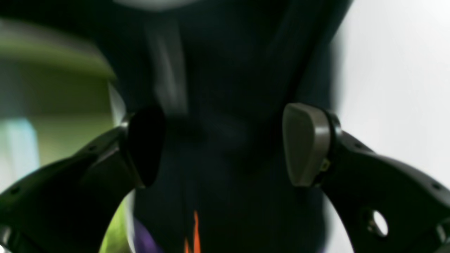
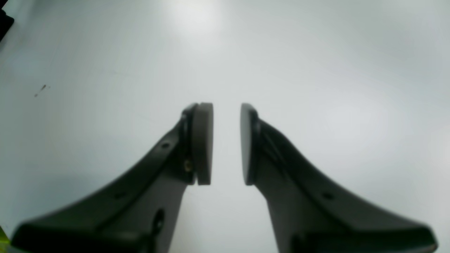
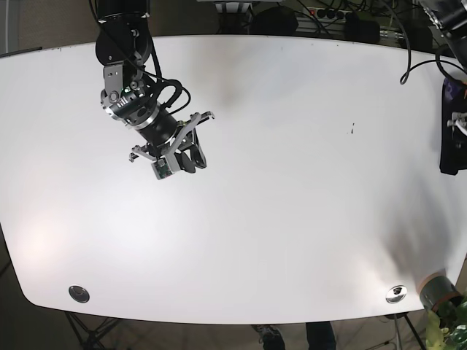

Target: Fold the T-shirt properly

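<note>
The T-shirt (image 1: 225,70) is dark with an orange and purple print. In the left wrist view it fills the middle, blurred, hanging in front of and between the wide-apart fingers of my left gripper (image 1: 225,144), which is open. In the base view the shirt (image 3: 449,142) is a dark bunch at the table's far right edge, by the left arm. My right gripper (image 2: 226,144) hovers over the bare white table (image 2: 316,70) with a narrow gap between its pads and nothing in it. In the base view it (image 3: 191,157) is at the upper left, far from the shirt.
The white table (image 3: 277,219) has metal grommets at the front left (image 3: 79,293) and front right (image 3: 396,293). A grey roll (image 3: 436,290) and a green plant (image 3: 454,328) sit off the front right corner. Cables run along the back edge (image 3: 336,18).
</note>
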Available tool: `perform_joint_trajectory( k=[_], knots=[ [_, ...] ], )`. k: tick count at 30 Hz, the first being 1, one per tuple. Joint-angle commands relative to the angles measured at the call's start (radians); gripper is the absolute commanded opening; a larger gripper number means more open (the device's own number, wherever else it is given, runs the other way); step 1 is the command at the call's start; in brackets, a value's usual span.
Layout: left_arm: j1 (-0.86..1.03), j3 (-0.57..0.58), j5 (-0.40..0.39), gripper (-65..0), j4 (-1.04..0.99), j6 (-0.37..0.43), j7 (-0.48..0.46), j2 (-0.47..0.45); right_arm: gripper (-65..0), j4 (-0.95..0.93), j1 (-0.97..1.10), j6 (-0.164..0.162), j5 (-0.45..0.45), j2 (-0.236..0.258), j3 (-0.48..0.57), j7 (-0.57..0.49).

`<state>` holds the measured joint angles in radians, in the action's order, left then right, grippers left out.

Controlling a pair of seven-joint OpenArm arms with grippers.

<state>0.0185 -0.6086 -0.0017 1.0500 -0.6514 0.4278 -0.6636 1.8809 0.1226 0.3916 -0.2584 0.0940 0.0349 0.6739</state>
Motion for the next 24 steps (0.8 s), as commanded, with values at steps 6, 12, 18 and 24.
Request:
perform_joint_trajectory(
  k=[6,12,18,24],
  knots=[
    [0.038,-0.018,0.001,-16.5,0.416,0.006,0.003,0.109,-52.8,0.072,-0.033,-0.007,-0.008,0.02,-0.005,-0.029],
    [0.039,0.086,0.007,-16.5,0.639,0.012,0.003,0.249,-52.8,0.072,-0.037,-0.007,-0.006,0.02,-0.043,-0.029],
    [0.067,0.191,0.009,-16.5,0.797,0.012,0.003,0.376,-52.0,0.095,-0.01,-0.007,-0.009,0.02,-0.091,-0.027],
    [0.071,0.224,0.01,-16.5,0.801,0.025,0.004,0.465,-51.8,0.102,0.019,-0.007,-0.017,0.017,-0.157,-0.027]
  ],
)
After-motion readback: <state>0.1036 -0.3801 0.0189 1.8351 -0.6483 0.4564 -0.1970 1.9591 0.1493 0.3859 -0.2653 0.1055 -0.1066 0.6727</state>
